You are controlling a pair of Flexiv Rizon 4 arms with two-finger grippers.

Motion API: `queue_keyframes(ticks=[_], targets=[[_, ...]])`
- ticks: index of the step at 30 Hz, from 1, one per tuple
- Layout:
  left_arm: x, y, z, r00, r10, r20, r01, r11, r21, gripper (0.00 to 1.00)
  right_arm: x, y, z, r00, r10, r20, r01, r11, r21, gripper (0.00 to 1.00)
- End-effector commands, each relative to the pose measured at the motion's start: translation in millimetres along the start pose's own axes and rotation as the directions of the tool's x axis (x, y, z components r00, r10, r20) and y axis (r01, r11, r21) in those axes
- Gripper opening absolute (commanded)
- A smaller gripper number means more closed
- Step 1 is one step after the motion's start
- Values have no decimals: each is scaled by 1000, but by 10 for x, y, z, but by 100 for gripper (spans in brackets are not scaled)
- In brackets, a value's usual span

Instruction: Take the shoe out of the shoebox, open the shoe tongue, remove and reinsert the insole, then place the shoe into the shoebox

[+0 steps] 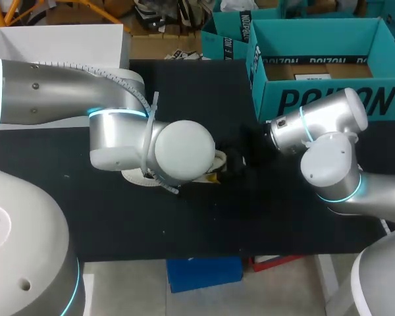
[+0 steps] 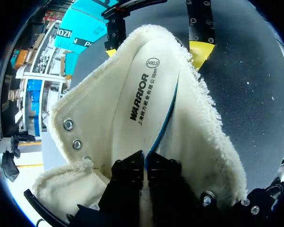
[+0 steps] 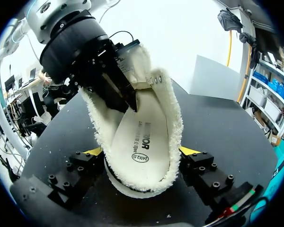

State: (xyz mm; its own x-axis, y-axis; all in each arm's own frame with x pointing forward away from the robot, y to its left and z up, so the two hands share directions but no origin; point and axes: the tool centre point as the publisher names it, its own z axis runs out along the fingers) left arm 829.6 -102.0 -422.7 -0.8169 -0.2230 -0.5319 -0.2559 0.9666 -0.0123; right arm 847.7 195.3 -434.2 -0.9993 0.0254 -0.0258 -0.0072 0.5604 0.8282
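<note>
A cream fleece-lined shoe (image 3: 173,123) lies tilted on the black table, its opening facing my left wrist. Its white printed insole (image 2: 137,99) shows inside. My right gripper (image 3: 141,153) holds the shoe's end, one yellow tip pressed to each side. In the left wrist view those same fingertips (image 2: 200,51) flank the far end. My left gripper (image 2: 145,163) is inside the shoe, shut on the insole's edge. In the head view my left wrist hides most of the shoe (image 1: 135,178). The teal shoebox (image 1: 316,102) stands open at the back right.
A white box (image 1: 59,39) stands at the back left and a second teal box (image 1: 227,36) behind the middle. The black table (image 1: 184,224) lies bare towards its front edge.
</note>
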Motion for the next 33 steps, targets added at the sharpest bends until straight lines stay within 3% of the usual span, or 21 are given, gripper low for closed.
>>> queue_keyframes(ticks=[1,9,22,33], targets=[[-79,189,681,998,1,-65,2,999,33,0,-13,-50,-14,1000,2,1,-2,1000,2,0],[-35,232,390,978,44,-205,-23,995,102,0,-13,-50,-14,1000,2,1,-2,1000,2,0],[-108,191,-148,956,52,-290,7,980,197,0,-13,-50,-14,1000,2,1,-2,1000,2,0],[-162,118,-343,941,57,-335,29,968,247,0,-13,-50,-14,1000,2,1,-2,1000,2,0]])
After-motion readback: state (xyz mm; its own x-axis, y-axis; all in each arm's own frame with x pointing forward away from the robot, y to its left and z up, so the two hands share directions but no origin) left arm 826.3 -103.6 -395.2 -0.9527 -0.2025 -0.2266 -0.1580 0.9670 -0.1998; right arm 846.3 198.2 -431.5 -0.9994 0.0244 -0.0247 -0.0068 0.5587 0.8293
